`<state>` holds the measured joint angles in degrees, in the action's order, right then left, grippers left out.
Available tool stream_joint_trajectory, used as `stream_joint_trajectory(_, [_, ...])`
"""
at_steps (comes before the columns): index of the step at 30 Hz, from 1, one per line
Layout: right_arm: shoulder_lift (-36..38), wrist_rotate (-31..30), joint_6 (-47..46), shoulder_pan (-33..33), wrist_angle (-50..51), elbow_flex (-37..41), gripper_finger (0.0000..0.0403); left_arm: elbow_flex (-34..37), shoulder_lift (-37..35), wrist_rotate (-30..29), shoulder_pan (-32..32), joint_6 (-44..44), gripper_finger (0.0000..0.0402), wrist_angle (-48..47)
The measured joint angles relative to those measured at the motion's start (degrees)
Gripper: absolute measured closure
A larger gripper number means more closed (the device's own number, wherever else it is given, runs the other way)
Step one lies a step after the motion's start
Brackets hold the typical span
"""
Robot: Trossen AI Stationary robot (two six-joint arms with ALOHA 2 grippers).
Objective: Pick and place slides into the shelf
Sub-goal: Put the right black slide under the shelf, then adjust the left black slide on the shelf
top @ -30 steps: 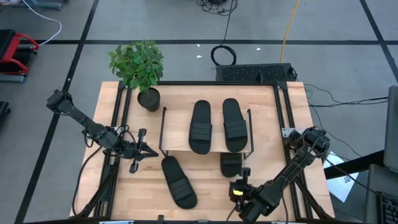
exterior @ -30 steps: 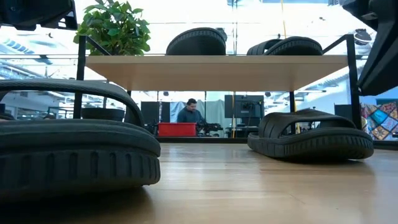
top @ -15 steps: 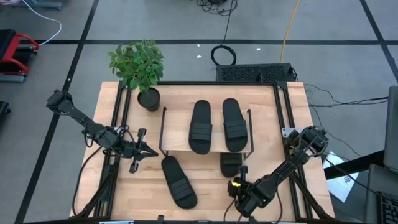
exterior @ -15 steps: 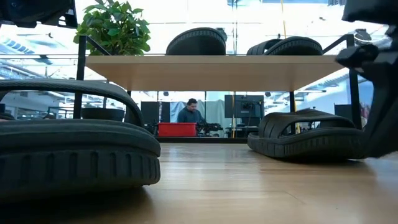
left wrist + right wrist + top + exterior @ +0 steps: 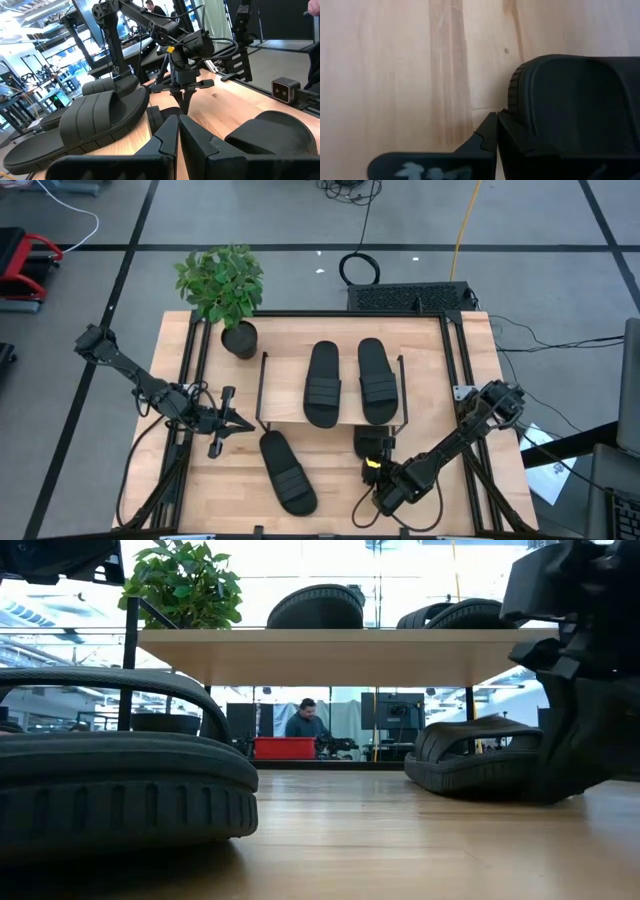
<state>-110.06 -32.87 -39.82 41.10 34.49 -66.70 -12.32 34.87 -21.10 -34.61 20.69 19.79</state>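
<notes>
So far two slides [image 5: 342, 382] lie on the shelf [image 5: 330, 424] top; one sits under it and one on the table [image 5: 330, 470]. Right claw [image 5: 376, 471], closed and empty, nudges the lower slide [image 5: 370, 442]; left claw [image 5: 240, 423] waits closed.

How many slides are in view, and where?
4. Two slides lie on the shelf top, one on the table in front, one partly under the shelf.

Grey floor [image 5: 300, 210] w/ black tape lines, cables; person [image 5: 304, 721] seated behind.
</notes>
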Motion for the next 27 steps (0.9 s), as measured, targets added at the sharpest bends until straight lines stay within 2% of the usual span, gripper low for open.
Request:
stream_joint_trajectory(10, [0.85,0.05,1.38,0.18,-0.98,-0.59,0.0403,0.0,0.0,0.0,-0.01,1.44,0.0378,0.29])
stream_joint_trajectory(19, [9.43,2.94,11.99,2.39,-8.5,-0.98,0.0403,0.0,-0.01,0.02,0.0,2.79,0.0378,3.01])
stream_joint_trajectory(21, [11.7,-0.16,15.51,3.56,-9.51,-0.98,0.0403,0.0,0.0,0.02,0.0,3.91,0.0378,3.98])
stream_joint_trajectory(25, [15.81,-16.12,22.31,6.74,-11.06,-1.05,0.0403,0.0,-0.02,0.04,-0.02,4.17,0.0378,6.64])
stream_joint_trajectory(27, [17.37,-21.25,25.21,7.88,-11.03,-0.99,0.0403,0.0,-0.01,0.04,-0.02,4.17,0.0378,7.42])
